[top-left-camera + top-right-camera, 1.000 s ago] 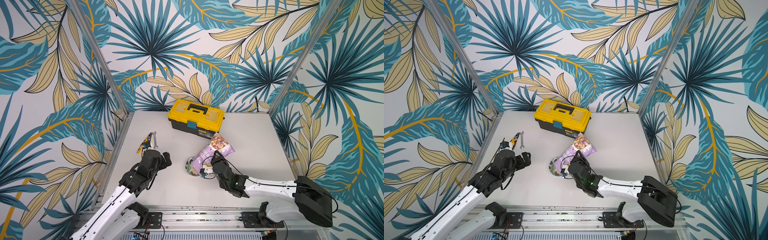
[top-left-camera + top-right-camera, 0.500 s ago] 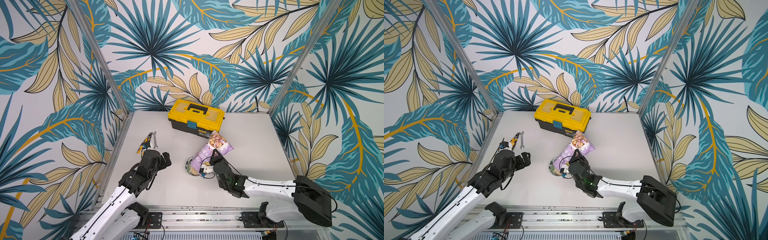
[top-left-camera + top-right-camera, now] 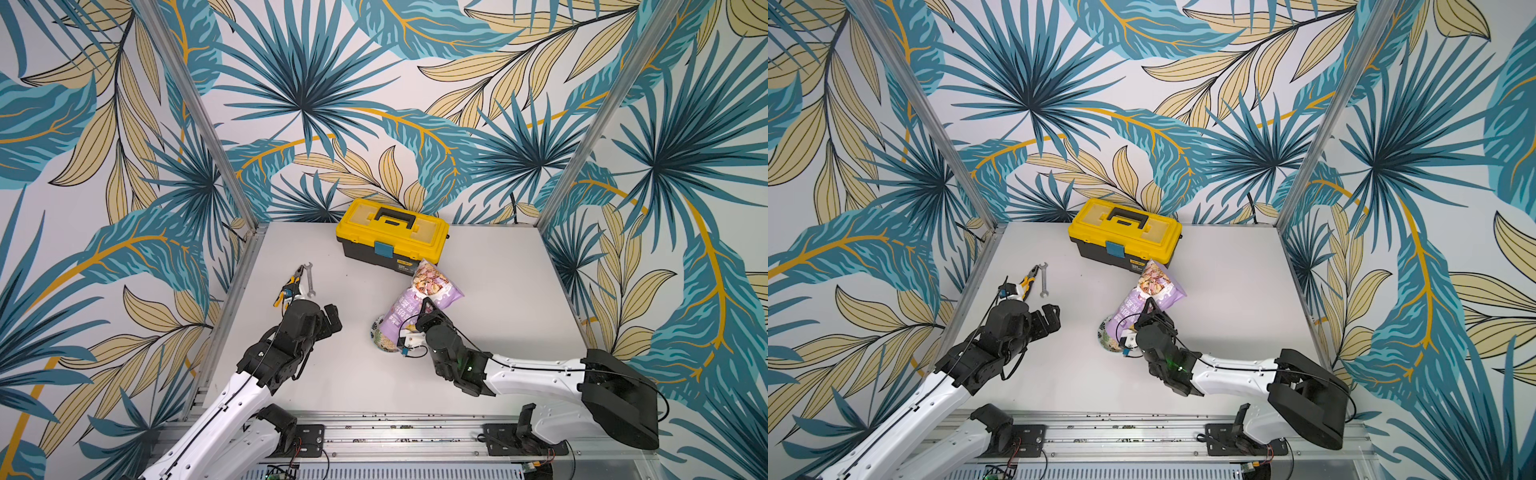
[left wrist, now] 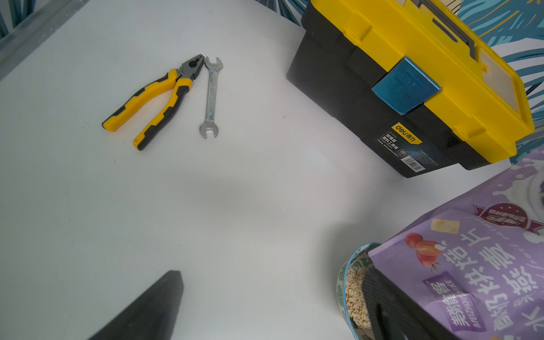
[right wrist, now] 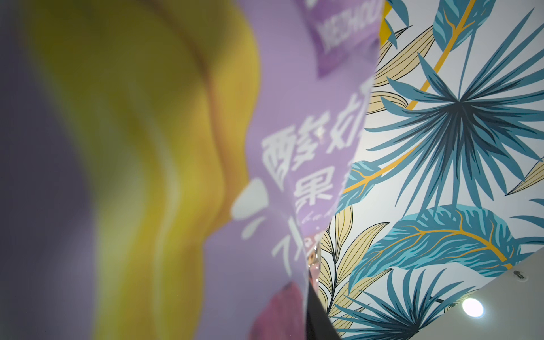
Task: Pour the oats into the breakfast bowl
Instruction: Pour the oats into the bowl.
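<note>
The light purple pouch (image 3: 419,297) is tipped mouth-down over the breakfast bowl (image 3: 379,337), its bottom end raised toward the toolbox. My right gripper (image 3: 419,315) is shut on the pouch's side. In the left wrist view, pale oats (image 4: 354,297) lie inside the leaf-patterned bowl (image 4: 341,279), with the pouch (image 4: 471,265) mouth held above it. The right wrist view is mostly filled by the blurred pouch (image 5: 279,147). My left gripper (image 3: 332,318) is open and empty, a short way left of the bowl. It also shows in a top view as the left gripper (image 3: 1050,318).
A yellow-and-black toolbox (image 3: 392,235) stands at the back of the table, just behind the pouch. Yellow-handled pliers (image 4: 159,97) and a steel wrench (image 4: 210,97) lie side by side at the left, beyond my left gripper.
The right gripper and the pouch have shifted slightly to the left, the pouch now a little steeper over the bowl. The left arm has not moved.
</note>
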You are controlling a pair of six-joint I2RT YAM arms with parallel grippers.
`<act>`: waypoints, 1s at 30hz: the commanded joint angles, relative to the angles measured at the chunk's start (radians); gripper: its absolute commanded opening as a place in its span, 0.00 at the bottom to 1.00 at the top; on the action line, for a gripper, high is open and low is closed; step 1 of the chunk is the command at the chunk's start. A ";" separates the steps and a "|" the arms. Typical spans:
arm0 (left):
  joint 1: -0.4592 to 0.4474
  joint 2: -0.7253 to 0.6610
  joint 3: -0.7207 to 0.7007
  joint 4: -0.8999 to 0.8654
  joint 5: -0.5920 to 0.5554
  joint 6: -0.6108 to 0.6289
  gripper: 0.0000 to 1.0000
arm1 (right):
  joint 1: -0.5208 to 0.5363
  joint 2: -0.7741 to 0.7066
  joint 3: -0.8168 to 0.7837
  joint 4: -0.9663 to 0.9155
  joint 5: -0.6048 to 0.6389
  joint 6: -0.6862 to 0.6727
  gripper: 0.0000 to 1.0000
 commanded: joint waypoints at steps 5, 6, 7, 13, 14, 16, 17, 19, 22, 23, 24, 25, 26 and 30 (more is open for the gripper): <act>0.010 -0.017 -0.010 -0.017 -0.010 0.019 1.00 | 0.007 -0.028 0.014 0.073 0.011 0.011 0.00; 0.009 -0.015 -0.010 -0.016 -0.010 0.020 1.00 | 0.006 -0.029 0.015 0.074 0.011 0.004 0.00; 0.010 -0.014 -0.009 -0.014 -0.011 0.021 1.00 | 0.006 -0.030 0.017 0.070 0.011 0.001 0.00; 0.011 -0.008 -0.007 -0.010 -0.009 0.023 1.00 | 0.006 -0.039 0.054 -0.010 -0.007 0.010 0.00; 0.011 -0.008 -0.007 -0.010 -0.009 0.023 1.00 | 0.007 -0.037 0.062 -0.033 -0.006 0.015 0.00; 0.011 -0.009 -0.004 -0.010 -0.008 0.026 1.00 | 0.007 -0.032 0.069 -0.046 -0.007 0.016 0.00; 0.011 -0.009 -0.004 -0.010 -0.009 0.025 1.00 | 0.007 -0.030 0.073 -0.049 -0.004 0.014 0.00; 0.011 -0.008 -0.003 -0.007 -0.008 0.027 1.00 | 0.007 -0.025 0.084 -0.058 0.002 0.012 0.00; 0.012 -0.006 -0.001 -0.006 -0.008 0.029 1.00 | 0.007 -0.021 0.105 -0.069 0.014 0.002 0.00; 0.012 -0.005 0.000 -0.006 -0.007 0.029 1.00 | 0.008 -0.021 0.114 -0.076 0.016 0.000 0.00; 0.013 -0.006 0.000 -0.007 -0.007 0.031 1.00 | 0.007 -0.022 0.120 -0.085 0.016 -0.001 0.00; 0.012 -0.005 0.001 -0.008 -0.007 0.032 1.00 | 0.005 -0.024 0.127 -0.102 0.015 0.004 0.00; 0.013 -0.006 0.002 -0.010 -0.006 0.033 1.00 | 0.006 -0.028 0.136 -0.117 0.012 0.010 0.00; 0.013 -0.005 0.002 -0.012 -0.002 0.032 1.00 | -0.013 -0.046 0.167 -0.205 0.009 0.040 0.00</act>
